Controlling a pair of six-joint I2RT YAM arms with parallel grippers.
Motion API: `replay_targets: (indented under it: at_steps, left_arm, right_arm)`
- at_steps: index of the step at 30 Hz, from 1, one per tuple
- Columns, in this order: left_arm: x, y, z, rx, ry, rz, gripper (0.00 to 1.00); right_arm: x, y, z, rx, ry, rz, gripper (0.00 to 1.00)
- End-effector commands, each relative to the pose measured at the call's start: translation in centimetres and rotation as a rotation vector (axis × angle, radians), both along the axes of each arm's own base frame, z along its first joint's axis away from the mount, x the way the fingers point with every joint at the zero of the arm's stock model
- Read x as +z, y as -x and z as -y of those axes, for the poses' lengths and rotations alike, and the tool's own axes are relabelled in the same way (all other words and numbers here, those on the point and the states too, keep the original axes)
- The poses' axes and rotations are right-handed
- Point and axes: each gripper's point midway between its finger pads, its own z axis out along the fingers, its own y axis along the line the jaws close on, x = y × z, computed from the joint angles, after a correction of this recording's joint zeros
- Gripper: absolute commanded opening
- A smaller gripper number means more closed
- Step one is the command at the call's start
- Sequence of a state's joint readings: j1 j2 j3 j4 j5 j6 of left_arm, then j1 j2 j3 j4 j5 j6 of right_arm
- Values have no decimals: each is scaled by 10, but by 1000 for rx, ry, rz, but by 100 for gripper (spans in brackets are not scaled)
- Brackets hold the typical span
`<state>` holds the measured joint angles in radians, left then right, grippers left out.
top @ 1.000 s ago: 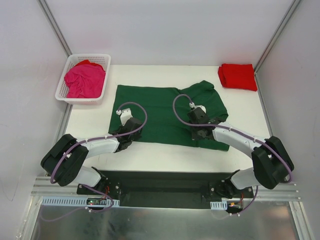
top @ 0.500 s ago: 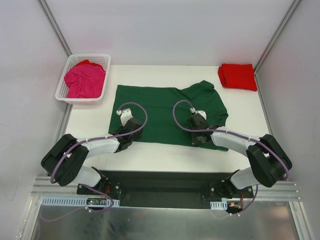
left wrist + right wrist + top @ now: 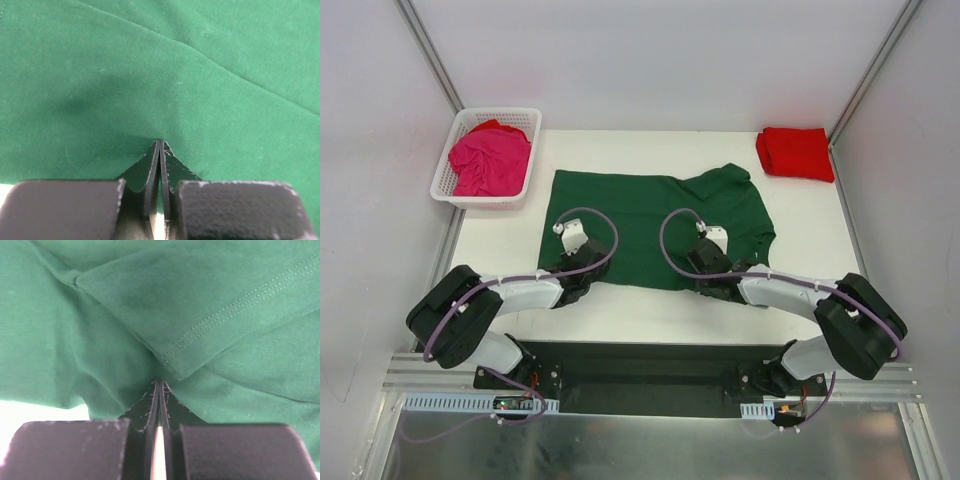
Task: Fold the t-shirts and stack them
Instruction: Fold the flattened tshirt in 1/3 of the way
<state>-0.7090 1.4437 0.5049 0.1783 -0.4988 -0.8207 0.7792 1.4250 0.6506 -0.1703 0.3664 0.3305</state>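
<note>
Start with the dark green t-shirt (image 3: 640, 210) — lies spread out in the middle of the table (image 3: 620, 310), stretched long from left to right, with one sleeve flopped over at the right end. Reaches away from both sets of jaws, toward the far side, so most likely needs lifting up and over that way for a fold. Pinched along the near edge in two spots. On the left spot, squeezed by the left gripper (image 3: 160, 145), jaws pressed tight together on the cloth, with small creases running into the tips. On the right spot, squeezed by the right gripper (image 3: 160, 385) just under the stitched hem of the sleeve, jaws tight together on the cloth too. About the same way in from each end, so no nearer arm — a job for both at once, kept level to stop the cloth from twisting. Farther out, see the red t-shirt (image 3: 796, 153) folded in the far right corner, well apart, and the pink t-shirt (image 3: 490, 160) bunched up in the white basket (image 3: 525, 115) at the far left, not yet folded
</note>
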Motion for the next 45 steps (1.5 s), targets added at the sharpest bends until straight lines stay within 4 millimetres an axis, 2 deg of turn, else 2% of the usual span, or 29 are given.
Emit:
replay_targets:
  at_steps: [1, 4, 15, 22, 30, 33, 34, 36, 38, 42, 45]
  left_arm:
    - [-66, 86, -41, -24, -153, -330, 0]
    - [-72, 95, -45, -4, -151, -344, 0]
    - [-84, 135, -53, 35, -107, -371, 0]
    - [-78, 145, -47, 5, -38, -335, 0]
    - [-80, 154, -50, 18, -52, -348, 0]
    - [-76, 150, -49, 9, -61, -330, 0]
    - [-72, 148, -47, 0, -57, -320, 0]
    - [-63, 144, -45, -23, -76, -304, 0]
    - [-50, 135, -38, -42, -69, -264, 0]
    - [-35, 131, -39, -53, -90, -245, 0]
    - [-29, 137, -42, -49, -96, -276, 0]
  right_arm:
    - [-39, 61, 16, 16, 76, -219, 1]
    - [-41, 71, 22, 2, 105, -231, 1]
    - [-46, 99, 28, -48, 35, -266, 1]
    - [-36, 113, 42, -58, -19, -247, 1]
    - [-27, 123, 44, -59, -65, -251, 1]
    - [-19, 119, 43, -51, -51, -224, 1]
    - [-9, 113, 38, -44, -62, -199, 1]
    - [-1, 107, 41, -39, -29, -169, 2]
    - [14, 96, 37, -33, -27, -124, 3]
    - [28, 85, 31, -12, 1, -98, 4]
    - [34, 78, 23, -3, -8, -84, 7]
